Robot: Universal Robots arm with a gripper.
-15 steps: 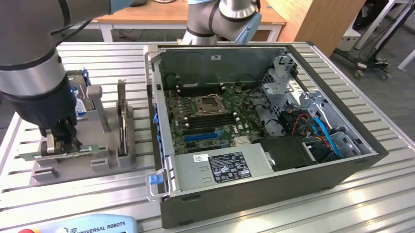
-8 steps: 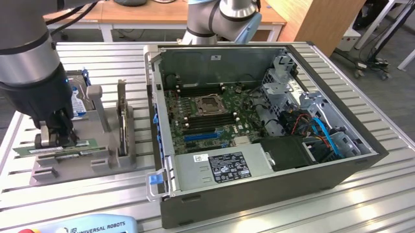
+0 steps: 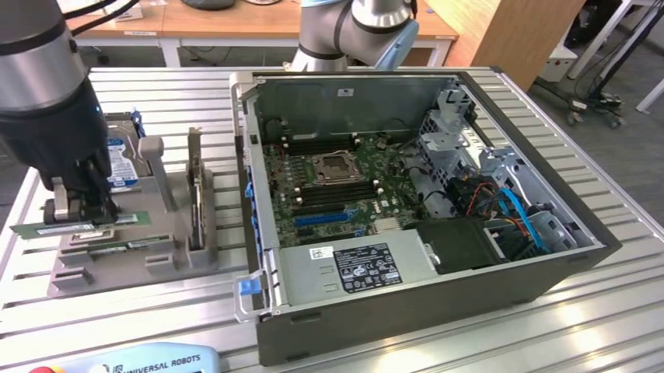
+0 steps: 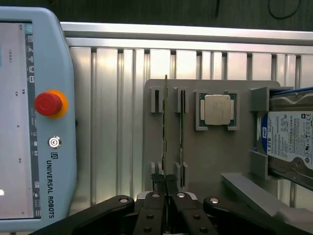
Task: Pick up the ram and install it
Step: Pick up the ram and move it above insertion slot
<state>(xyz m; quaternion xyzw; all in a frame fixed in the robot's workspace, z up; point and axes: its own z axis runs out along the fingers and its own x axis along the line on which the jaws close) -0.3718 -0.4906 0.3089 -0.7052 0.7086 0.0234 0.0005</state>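
Ram (image 3: 75, 228) is hanging level in the end effector (image 3: 83, 220), whose fingers are pinching narrowly on its flat faces. The arm (image 3: 42, 93) is reaching straight down at the exterior view's left, over the slatted metal surface (image 3: 155, 85). An open computer case (image 3: 415, 303) is taking up the middle, standing just beside the grey holder (image 3: 135, 264) under the ram, with bare slats lying around both. A teach pendant (image 4: 44, 147) is lying near the holder, which is carrying a hard drive (image 4: 288, 137), a second stick (image 4: 182, 122) and a processor (image 4: 217, 109).

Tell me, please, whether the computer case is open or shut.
Open: the computer case has no side panel on; its motherboard and cables lie exposed.
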